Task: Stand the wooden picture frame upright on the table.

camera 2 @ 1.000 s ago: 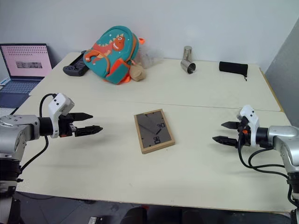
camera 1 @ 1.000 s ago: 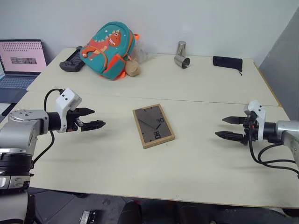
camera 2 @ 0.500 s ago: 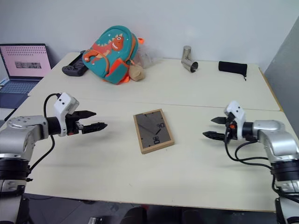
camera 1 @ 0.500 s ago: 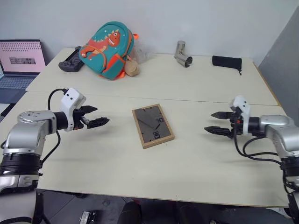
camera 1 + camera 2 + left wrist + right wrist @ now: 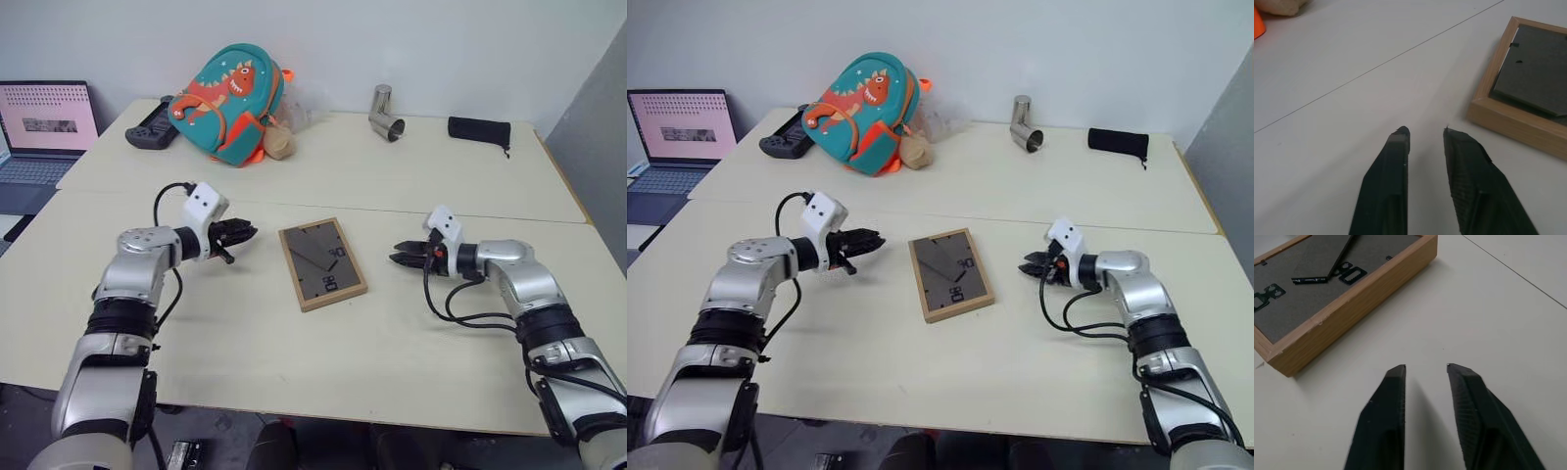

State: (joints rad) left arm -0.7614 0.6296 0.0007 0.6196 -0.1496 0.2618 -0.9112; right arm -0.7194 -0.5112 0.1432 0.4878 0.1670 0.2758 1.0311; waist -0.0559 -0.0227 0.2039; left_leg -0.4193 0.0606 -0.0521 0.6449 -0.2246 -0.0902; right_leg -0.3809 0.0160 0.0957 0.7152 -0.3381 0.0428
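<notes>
We see the picture frame [image 5: 321,264] lying flat, back side up, on the near slab of the counter [image 5: 323,367], just in front of the seam between the two slabs. Bare surface surrounds it on all four sides, with a broad open stretch toward the near edge and out to both side edges. The far slab holds the clutter, well apart from the frame: a backpack [image 5: 227,102], a dark game controller [image 5: 152,125], a metal pipe elbow [image 5: 383,114] and a black pouch [image 5: 479,129]. A laptop [image 5: 44,130] sits off past the left edge.

Our left gripper [image 5: 245,234] hangs low over the counter just beside the frame's left side, fingers narrowed to a small gap with nothing between them. Our right gripper [image 5: 402,254] is near the frame's right side, a little farther off, its fingers also drawn to a narrow gap and empty. Both point inward at the frame; neither touches it. In the left wrist view the wooden corner [image 5: 1508,117] lies just ahead of the fingertips [image 5: 1400,133].
</notes>
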